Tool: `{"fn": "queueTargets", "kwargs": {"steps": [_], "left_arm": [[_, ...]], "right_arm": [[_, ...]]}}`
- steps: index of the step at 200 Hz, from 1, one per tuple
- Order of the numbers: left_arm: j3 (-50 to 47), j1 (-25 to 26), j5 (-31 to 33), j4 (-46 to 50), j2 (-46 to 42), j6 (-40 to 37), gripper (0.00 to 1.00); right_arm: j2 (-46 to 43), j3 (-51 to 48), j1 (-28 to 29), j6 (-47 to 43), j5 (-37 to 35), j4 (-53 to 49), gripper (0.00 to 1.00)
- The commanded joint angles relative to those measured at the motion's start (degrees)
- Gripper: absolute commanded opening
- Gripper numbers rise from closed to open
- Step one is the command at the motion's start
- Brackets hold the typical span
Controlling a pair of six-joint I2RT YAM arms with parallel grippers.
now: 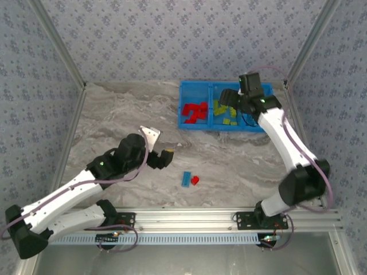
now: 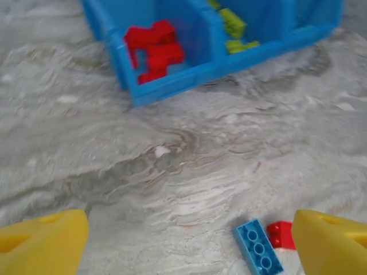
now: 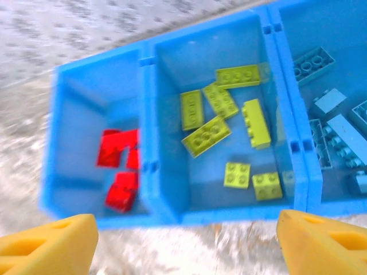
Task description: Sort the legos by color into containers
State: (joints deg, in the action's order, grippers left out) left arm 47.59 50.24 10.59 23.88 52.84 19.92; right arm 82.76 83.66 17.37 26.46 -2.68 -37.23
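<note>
Left wrist view: your left gripper (image 2: 186, 252) hangs spread and empty; the blue brick (image 2: 258, 247) and red brick (image 2: 281, 234) lie touching, off to its right. Close there and you may grab both. Right gripper (image 3: 183, 243), spread too, hovers above the bin (image 3: 229, 209).

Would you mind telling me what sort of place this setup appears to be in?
Probably a purpose-built robot test booth: patterned panels in a metal frame wall off a marble-look table, and a left arm and right arm are bolted to an aluminium rail at its near edge.
</note>
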Motion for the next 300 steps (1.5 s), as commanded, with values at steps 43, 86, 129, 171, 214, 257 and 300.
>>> {"fn": "queueTargets", "kwargs": {"steps": [43,86,129,171,214,257,300], "left_arm": [[2.07,6.5,7.42,2.72,13.54,40.23,0.79],[8.74,11.16,3.75,2.37,29.77,43.48,0.77],[13.84,13.31,2.42,3.69,41.83,42.65,0.75],[13.27,13.31,2.12,3.13,45.16,43.34,0.71],[12.97,13.31,0.84,3.54,48.88,45.02,0.58],[12.33,13.33,1.37,2.14,47.35,45.86,0.37],[12.14,12.23,3.53,0.56,38.09,47.23,0.26]], "right_arm": [[-20.63,-11.56,20.01,-1.05,2.96,-19.07,0.94],[-24.29,-18.79,24.21,3.29,3.2,-22.45,0.95],[-24.63,-20.35,24.12,3.59,1.7,-22.36,0.96],[-24.53,-21.51,23.89,3.95,1.14,-21.57,0.96],[-24.58,-22.37,23.76,4.37,0.85,-21.47,0.96],[-26.15,-24.01,23.57,6.93,-0.47,-21.38,0.96],[-33.12,-30.99,19.49,11.64,6.33,-12.95,0.98]]}}
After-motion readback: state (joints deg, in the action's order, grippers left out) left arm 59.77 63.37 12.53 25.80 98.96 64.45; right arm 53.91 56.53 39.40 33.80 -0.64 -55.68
